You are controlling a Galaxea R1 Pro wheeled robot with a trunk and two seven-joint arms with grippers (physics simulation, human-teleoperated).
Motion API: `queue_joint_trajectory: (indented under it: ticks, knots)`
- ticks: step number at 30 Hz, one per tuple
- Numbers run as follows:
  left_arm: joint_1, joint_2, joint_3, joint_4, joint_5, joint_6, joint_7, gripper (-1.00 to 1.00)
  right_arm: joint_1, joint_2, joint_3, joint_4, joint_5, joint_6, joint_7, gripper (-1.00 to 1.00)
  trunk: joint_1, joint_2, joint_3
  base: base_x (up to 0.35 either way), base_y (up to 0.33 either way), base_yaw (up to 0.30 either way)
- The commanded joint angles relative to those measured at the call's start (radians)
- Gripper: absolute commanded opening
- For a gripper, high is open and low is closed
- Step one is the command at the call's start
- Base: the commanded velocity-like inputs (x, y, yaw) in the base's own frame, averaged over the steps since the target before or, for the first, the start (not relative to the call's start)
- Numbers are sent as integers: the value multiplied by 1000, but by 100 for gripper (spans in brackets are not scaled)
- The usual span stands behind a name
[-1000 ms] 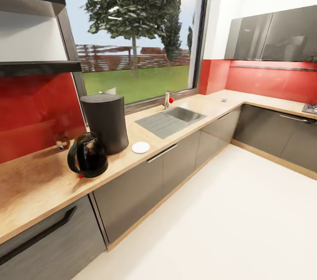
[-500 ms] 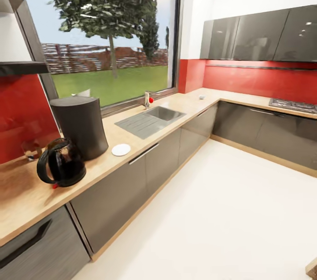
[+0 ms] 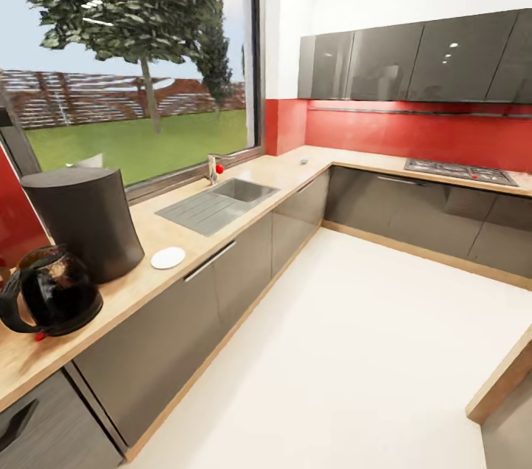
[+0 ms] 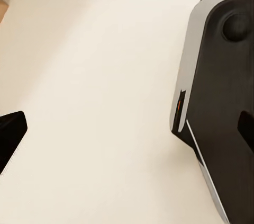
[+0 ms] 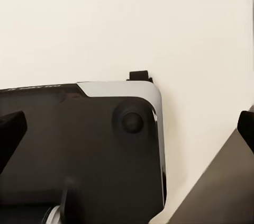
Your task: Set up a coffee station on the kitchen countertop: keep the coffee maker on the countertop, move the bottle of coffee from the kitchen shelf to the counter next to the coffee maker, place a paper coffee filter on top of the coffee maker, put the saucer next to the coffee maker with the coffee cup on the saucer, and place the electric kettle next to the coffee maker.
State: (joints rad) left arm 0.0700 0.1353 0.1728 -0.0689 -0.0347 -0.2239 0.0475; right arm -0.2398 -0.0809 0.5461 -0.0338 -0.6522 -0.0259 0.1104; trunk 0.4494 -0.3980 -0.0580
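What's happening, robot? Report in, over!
Both grippers open, empty, over floor. Coffee maker, electric kettle and saucer on countertop. Nothing in the way.

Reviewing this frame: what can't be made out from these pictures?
- Electric kettle: its handle side is cut by the head view's edge.
- Small object on the far counter: too small to identify.
- Left hand and right hand: only fingertip corners show, spread wide over floor and robot base.

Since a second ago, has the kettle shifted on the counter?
No. The kettle keeps its spot beside the coffee maker; the camera swung instead.
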Motion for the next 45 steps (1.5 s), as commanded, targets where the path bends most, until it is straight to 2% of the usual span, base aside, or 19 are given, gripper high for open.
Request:
queue_joint_trajectory:
  ticks: [1, 4, 10, 14, 45]
  knots:
    - [0, -1, 4, -2, -4, -2, 2, 100, -1, 0, 8, 1, -10, -2, 4, 100, 1, -2, -2, 0, 0, -300]
    - [1, -3, 5, -2, -10, -2, 2, 100, -1, 0, 8, 1, -10, -2, 5, 100, 1, -2, -2, 0, 0, -300]
    - [1, -6, 6, -2, -53, 2, 2, 100, -1, 0, 8, 1, -10, -2, 5, 100, 1, -2, -2, 45, 0, -300]
    - [1, -12, 7, -2, -64, 4, 2, 100, -1, 0, 8, 1, -10, -2, 5, 100, 1, -2, -2, 235, 0, -300]
    - [1, -16, 7, -5, -65, -2, -2, 100, -1, 1, 8, 2, -12, -3, -2, 100, 1, -2, -2, 334, 0, -291]
